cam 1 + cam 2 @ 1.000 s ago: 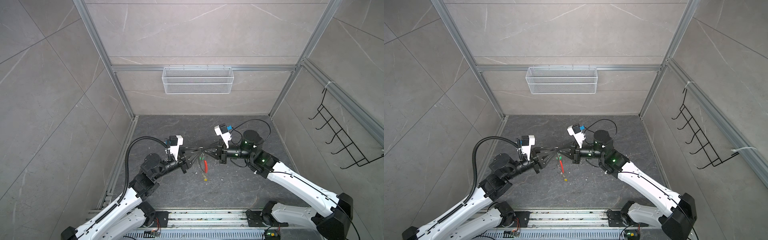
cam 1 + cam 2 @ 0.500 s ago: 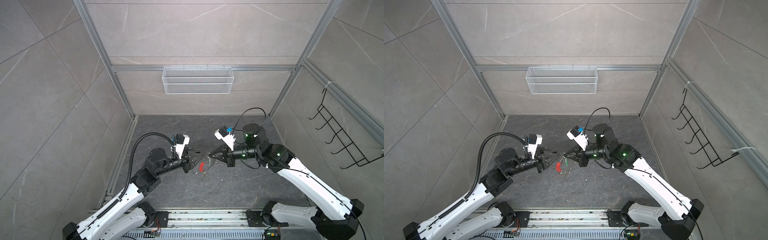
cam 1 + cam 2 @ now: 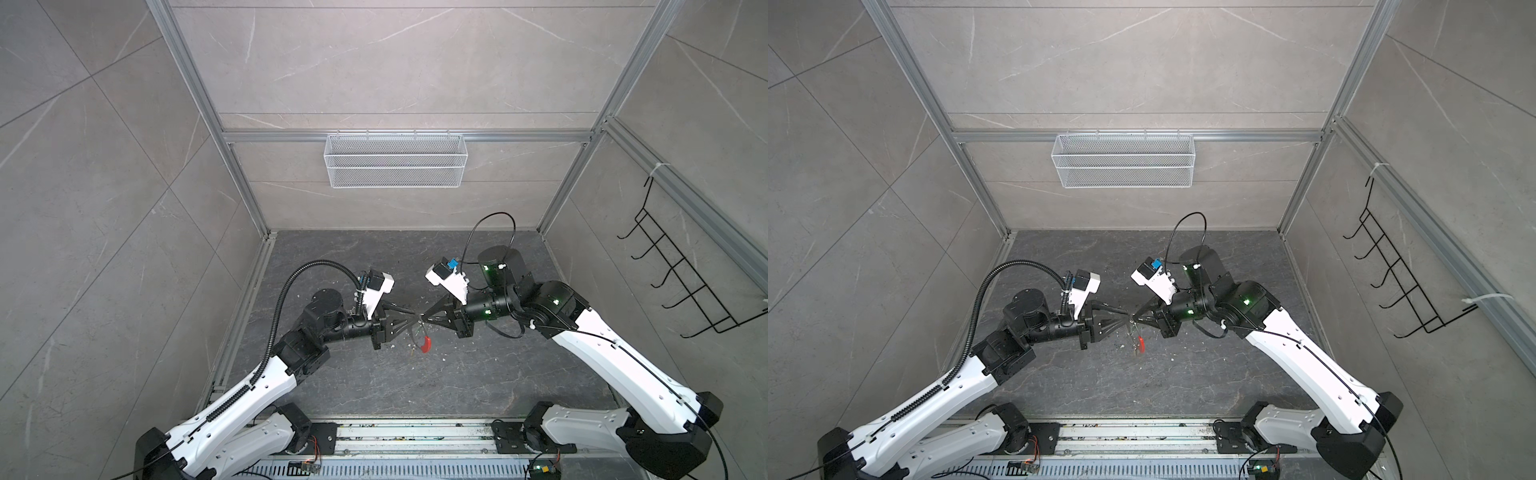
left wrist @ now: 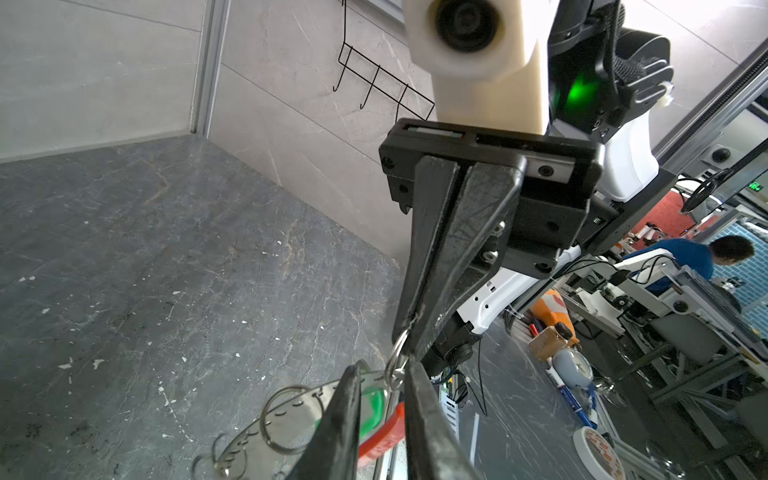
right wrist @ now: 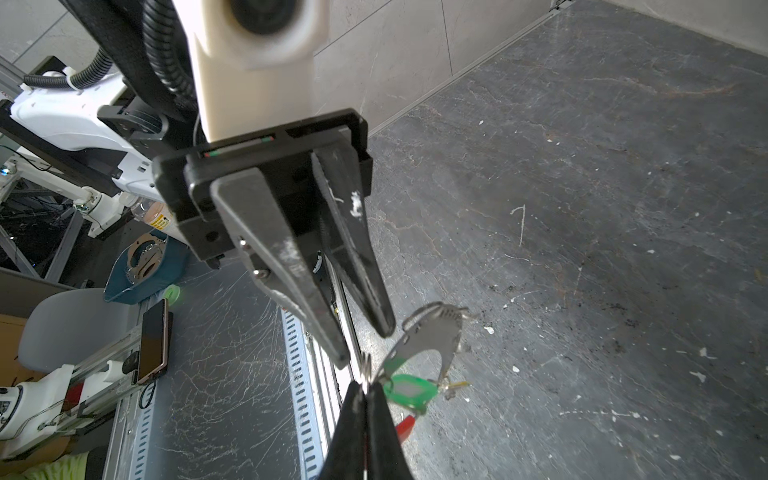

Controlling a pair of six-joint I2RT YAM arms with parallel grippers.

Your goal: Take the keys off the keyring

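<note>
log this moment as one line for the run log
right gripper: shut on keyring, hanging | left gripper: open, tips beside it | green key: not yet off

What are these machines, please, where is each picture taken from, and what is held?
These are two robot arms, each ending in a pincer. Two pictures look down from above; the two others come from a camera on each wrist. The right pincer is shut on a small ring; a green tag and a red sleeve hang from it. The left pincer, slightly open, is beside them. On the floor lie pale crumbs.
</note>
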